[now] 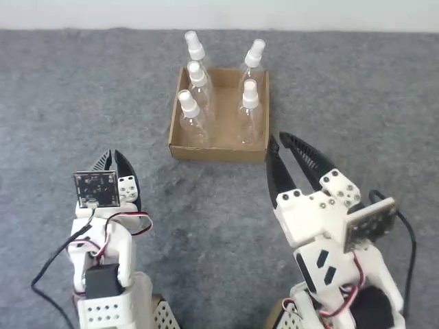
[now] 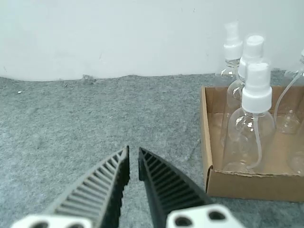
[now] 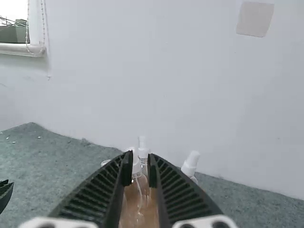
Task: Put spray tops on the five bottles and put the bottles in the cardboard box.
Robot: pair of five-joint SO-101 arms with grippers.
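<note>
Bottles: five, upright, spray tops on, grouped in cardboard box; rear pair stood at its back edge.
Left gripper: fingers all but closed, empty, over grey mat.
Right gripper: fingers slightly parted, empty, just beside box's front corner.

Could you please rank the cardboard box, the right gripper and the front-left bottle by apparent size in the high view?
1. cardboard box
2. right gripper
3. front-left bottle
The gripper seems nearer the camera, so its lead over the bottle may mislead.
</note>
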